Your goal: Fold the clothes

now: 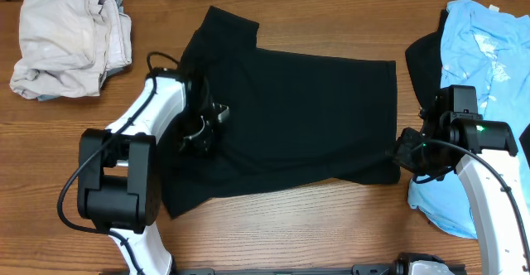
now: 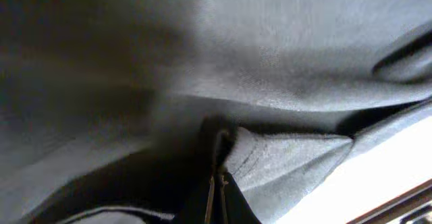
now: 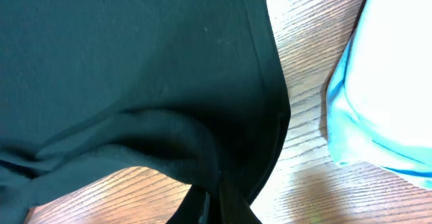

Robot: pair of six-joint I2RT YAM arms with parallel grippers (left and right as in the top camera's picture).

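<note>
Black T-shirt [image 1: 290,118] lies spread, left fingers [image 2: 237,208] and right fingers [image 3: 200,208] each pinching it.

I note: black T-shirt [image 1: 298,118] matt, soft knit cloth; cream garment [image 1: 66,43], upper left, creased cloth; table [image 1: 290,225] smooth grained wood.

The left arm [image 1: 153,109] has a smooth white shell rising from a bulky, rounded black motor housing [image 1: 116,180] at seven o'clock in the overhead view. A thin black cable [image 1: 68,199] loops out past the housing, and another curls at the arm's upper end. The left gripper [image 1: 197,134] is black, angular and glossy. The right arm [image 1: 489,200], at four o'clock, also has a white shell, with a boxy black joint, a small green light [image 1: 480,128] and an arching black cable. The right gripper [image 1: 407,155] is black.
</note>
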